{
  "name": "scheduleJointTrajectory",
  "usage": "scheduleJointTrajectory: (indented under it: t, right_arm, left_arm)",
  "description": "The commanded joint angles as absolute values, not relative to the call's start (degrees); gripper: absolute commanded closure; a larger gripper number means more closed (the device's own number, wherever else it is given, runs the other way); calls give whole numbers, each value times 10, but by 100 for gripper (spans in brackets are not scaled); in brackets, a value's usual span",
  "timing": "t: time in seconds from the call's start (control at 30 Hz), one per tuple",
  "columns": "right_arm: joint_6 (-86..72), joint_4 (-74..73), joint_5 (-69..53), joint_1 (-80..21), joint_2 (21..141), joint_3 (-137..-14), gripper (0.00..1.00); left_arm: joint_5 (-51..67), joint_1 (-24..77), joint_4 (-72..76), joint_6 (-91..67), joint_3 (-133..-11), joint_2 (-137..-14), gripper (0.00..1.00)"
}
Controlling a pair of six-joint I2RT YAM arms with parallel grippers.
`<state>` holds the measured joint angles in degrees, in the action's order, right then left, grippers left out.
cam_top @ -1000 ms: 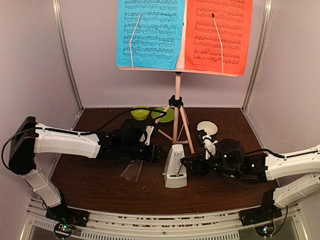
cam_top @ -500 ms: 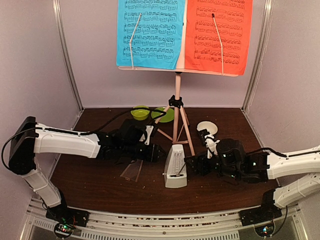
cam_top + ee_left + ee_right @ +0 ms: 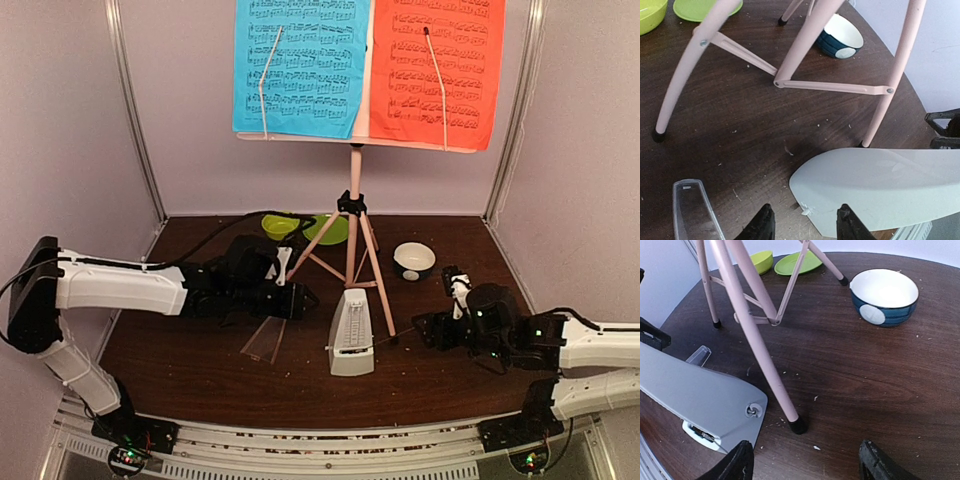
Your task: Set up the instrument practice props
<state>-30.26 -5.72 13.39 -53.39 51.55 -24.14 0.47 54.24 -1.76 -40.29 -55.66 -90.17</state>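
Observation:
The pale pink music stand (image 3: 354,185) stands at mid table, with the blue sheet (image 3: 300,65) and the red sheet (image 3: 437,70) side by side on its desk. In front of its legs the cream metronome (image 3: 351,336) is upright, uncovered. Its clear cover (image 3: 264,340) lies flat on the table to the left. My left gripper (image 3: 306,300) hangs open just left of the metronome (image 3: 890,185), with nothing between its fingers. My right gripper (image 3: 420,328) is open wide, a short way right of the metronome (image 3: 695,390), facing the stand's foot (image 3: 797,425).
A white-and-dark bowl (image 3: 413,260) sits behind my right gripper. A green bowl (image 3: 280,225) and a green plate (image 3: 331,229) lie at the back behind the stand's legs. The tripod legs (image 3: 790,65) spread out between both arms. Walls close off the left, right and back.
My right gripper has drawn back to the right, away from the metronome, and opened wider, uncovering the bowl behind it. My left arm shifted slightly left.

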Motion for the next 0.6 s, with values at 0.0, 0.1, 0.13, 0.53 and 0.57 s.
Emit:
scheduleJointTrajectory:
  t: [0.0,0.1,0.13,0.53,0.57]
  right_arm:
    - [-301,-111,128,-503,463,-250,23]
    - [-278,-139,132,-486,421,-271,10]
    - [-269,-149,133,-477,410,-280,5]
    - [-179,-245,24,-328,425,-432,0]
    - [-172,-249,14,-317,428,-443,0]
  left_arm:
    - [-7,519,-16,-409,-530,-860,55]
    - [-9,499,-23,-406,-514,-839,55]
    - [-9,493,-26,-405,-509,-833,55]
    - [-34,398,-113,-347,-531,-731,52]
    - [-35,389,-123,-341,-541,-723,52]
